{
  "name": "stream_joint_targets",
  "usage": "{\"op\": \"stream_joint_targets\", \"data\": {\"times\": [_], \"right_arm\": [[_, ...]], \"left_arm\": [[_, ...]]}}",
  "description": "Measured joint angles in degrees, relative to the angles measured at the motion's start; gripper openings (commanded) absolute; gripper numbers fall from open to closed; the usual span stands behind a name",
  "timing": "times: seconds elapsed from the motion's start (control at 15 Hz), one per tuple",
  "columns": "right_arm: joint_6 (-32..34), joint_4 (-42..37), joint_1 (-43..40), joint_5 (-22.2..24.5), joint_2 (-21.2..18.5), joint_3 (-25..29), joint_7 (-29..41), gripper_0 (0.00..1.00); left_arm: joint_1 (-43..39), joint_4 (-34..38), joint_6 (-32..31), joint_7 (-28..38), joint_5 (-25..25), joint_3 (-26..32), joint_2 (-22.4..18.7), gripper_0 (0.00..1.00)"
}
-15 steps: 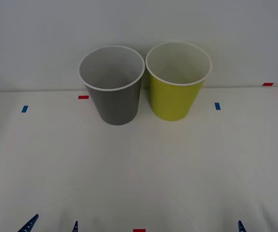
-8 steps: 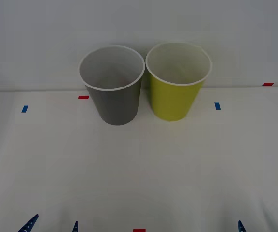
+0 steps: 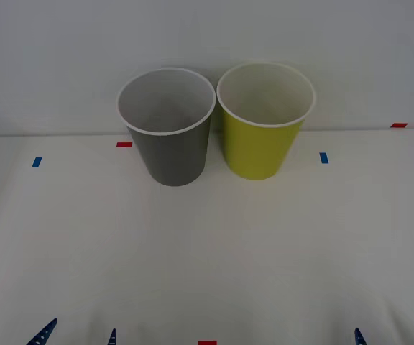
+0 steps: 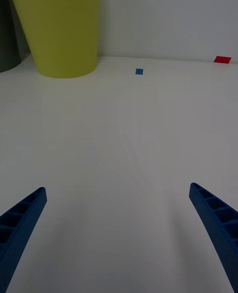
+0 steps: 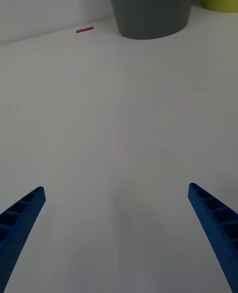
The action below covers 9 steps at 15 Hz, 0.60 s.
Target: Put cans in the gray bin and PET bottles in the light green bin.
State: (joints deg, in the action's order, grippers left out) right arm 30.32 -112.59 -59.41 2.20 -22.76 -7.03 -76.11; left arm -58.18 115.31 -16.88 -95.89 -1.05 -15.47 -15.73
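White table (image 3: 207,251), matte, far edge against a white wall. Gray bin (image 3: 168,129) and light green bin (image 3: 263,123) stand upright side by side near the far edge, gray on the robot's left, rims nearly touching. Tape marks on the surface: blue (image 3: 37,162) and red (image 3: 124,144) left of the bins, blue (image 3: 324,157) and red (image 3: 399,125) to the right, another red (image 3: 207,343) at the near edge.

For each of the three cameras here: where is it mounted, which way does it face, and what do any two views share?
Front view: above the arms, looking forward and down at the gray bin and light green bin; blue fingertips at the near edge.
Left wrist view: on the open left gripper, facing the gray bin.
Right wrist view: on the open right gripper, facing the light green bin.
All three share both bins.
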Motion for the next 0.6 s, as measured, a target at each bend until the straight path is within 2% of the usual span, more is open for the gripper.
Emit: {"op": "stream_joint_targets", "data": {"times": [0.6], "right_arm": [[0.0,0.0,0.0,0.0,0.0,0.0,0.0,1.00]], "left_arm": [[0.0,0.0,0.0,0.0,0.0,0.0,0.0,1.00]]}}
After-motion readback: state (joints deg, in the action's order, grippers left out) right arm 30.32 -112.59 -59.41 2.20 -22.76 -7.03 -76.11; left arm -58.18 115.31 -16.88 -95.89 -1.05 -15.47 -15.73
